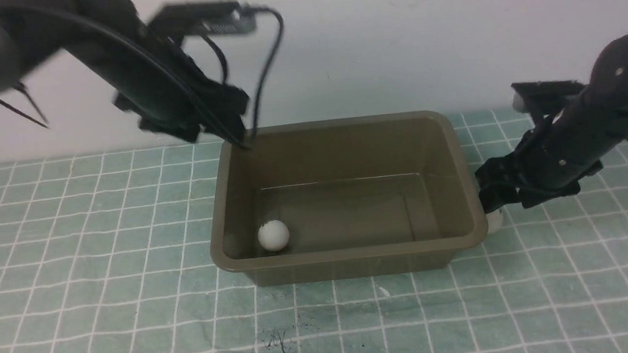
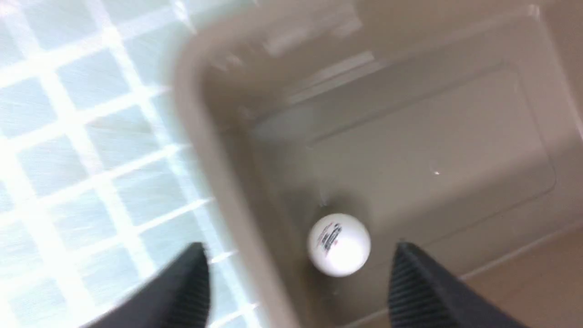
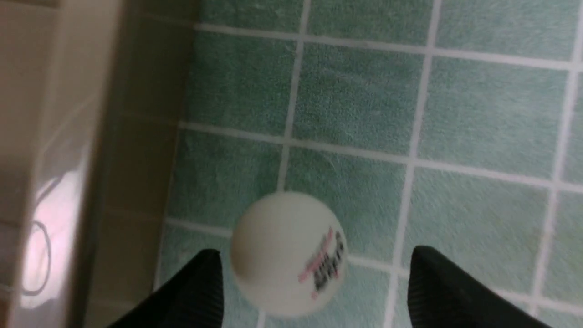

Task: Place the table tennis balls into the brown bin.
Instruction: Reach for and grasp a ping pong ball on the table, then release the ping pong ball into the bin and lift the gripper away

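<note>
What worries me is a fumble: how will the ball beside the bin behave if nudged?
The table tennis ball is a smooth sphere, ungripped, over flat mat, so it would probably roll. Between the fingers of the open right gripper, it may squirt out of an off-centre pinch.

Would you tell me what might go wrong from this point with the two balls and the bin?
1. One table tennis ball is outside the brown bin, beside its right wall, ungripped between the open fingers of the right gripper; it may roll away across the mat.
2. That gripper sits close to the bin's wall, so closing or lifting could nudge the bin.
</note>
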{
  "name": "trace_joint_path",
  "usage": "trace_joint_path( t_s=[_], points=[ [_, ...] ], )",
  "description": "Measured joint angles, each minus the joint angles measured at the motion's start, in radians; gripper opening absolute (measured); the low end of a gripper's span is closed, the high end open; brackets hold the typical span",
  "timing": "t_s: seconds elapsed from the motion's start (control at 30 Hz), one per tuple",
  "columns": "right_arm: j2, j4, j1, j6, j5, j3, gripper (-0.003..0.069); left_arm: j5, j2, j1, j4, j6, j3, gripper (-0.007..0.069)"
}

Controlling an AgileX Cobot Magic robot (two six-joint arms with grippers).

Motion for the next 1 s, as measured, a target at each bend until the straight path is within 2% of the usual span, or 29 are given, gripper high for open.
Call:
trace_joint_path(
  t_s=[0.07,0.1,0.13,0.2,0.23,0.27,0.43,0.6,0.63,0.7,0.73,0.87,0.93,1.0],
  points=[
    [0.035,0.001,0.008,0.000,-0.009,-0.018,0.0497,0.031,-0.060,0.022,0.049,-0.008,-0.007,0.0234],
    [0.035,0.001,0.008,0.000,-0.008,-0.020,0.0497,0.031,-0.060,0.022,0.049,-0.008,-0.007,0.0234],
    [0.059,0.001,0.010,-0.001,-0.011,-0.032,0.0494,0.055,-0.108,0.049,0.092,-0.019,-0.010,0.0115],
    [0.090,-0.004,0.010,-0.002,-0.014,-0.048,0.0456,0.083,-0.166,0.079,0.124,-0.038,-0.010,0.0035],
    [0.094,-0.004,0.010,-0.002,-0.014,-0.050,0.0456,0.086,-0.172,0.086,0.126,-0.038,-0.010,0.0031],
    [0.098,-0.023,0.011,0.005,-0.011,-0.060,0.0352,0.109,-0.222,0.116,0.141,-0.046,-0.011,0.0006],
    [0.047,-0.130,-0.006,0.087,0.041,-0.073,0.0359,0.153,-0.349,0.166,0.150,-0.055,-0.006,-0.0005],
    [-0.112,-0.080,-0.008,0.133,0.091,-0.081,0.0359,0.148,-0.484,0.179,0.156,-0.055,0.089,-0.0005],
    [-0.177,-0.023,0.029,0.106,0.064,-0.084,0.0359,0.132,-0.557,0.179,0.145,-0.055,0.171,-0.0005],
    [-0.189,-0.001,0.058,0.079,0.040,-0.084,0.0359,0.116,-0.594,0.179,0.137,-0.055,0.220,-0.0005],
    [-0.197,0.022,0.110,0.018,-0.021,-0.084,0.0359,0.090,-0.635,0.179,0.123,-0.055,0.278,-0.0005],
    [-0.174,0.039,0.210,-0.058,-0.133,-0.084,0.0364,0.018,-0.715,0.180,0.089,-0.055,0.409,-0.0005],
    [-0.161,0.041,0.243,-0.071,-0.165,-0.084,0.0412,-0.026,-0.747,0.180,0.069,-0.055,0.486,-0.0005],
    [-0.160,0.043,0.254,-0.075,-0.165,-0.084,0.0505,-0.048,-0.770,0.180,0.053,-0.055,0.532,-0.0005]
  ],
)
